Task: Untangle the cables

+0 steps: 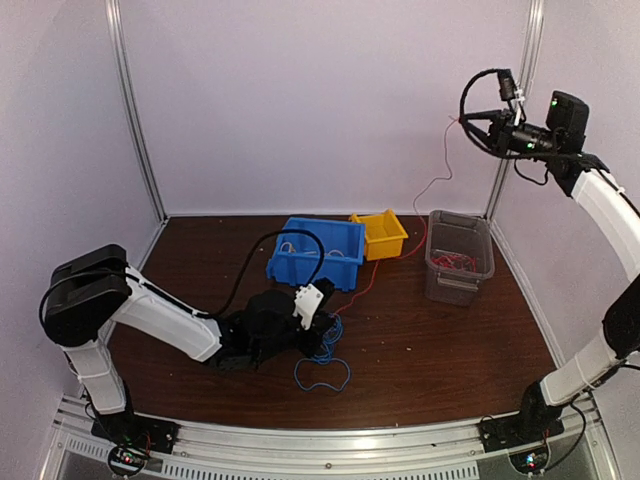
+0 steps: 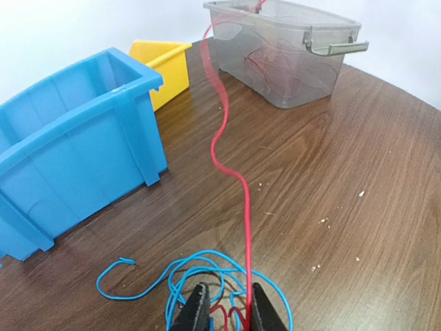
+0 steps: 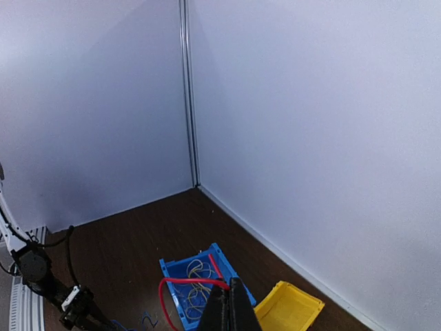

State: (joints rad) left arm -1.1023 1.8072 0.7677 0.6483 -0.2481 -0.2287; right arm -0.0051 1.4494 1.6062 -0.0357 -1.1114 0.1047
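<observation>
Red cable [image 2: 219, 138] rises from the blue tangle [image 2: 207, 272] on the table [image 2: 358, 207], between yellow bin [image 2: 169, 69] and clear tub [image 2: 289, 62], to my right gripper [image 3: 229, 293], clamped on it high up. My left gripper [image 2: 227, 296] straddles the tangle, jaws narrowly apart; whether it grips, I cannot tell. Blue bin [image 2: 76, 138] stands alongside.

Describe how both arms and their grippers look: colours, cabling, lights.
The left arm and right arm have white link shells with black joints. A thick black cable loops along each. Green lights glow near the right wrist. The left gripper and right gripper have black fingers.
</observation>
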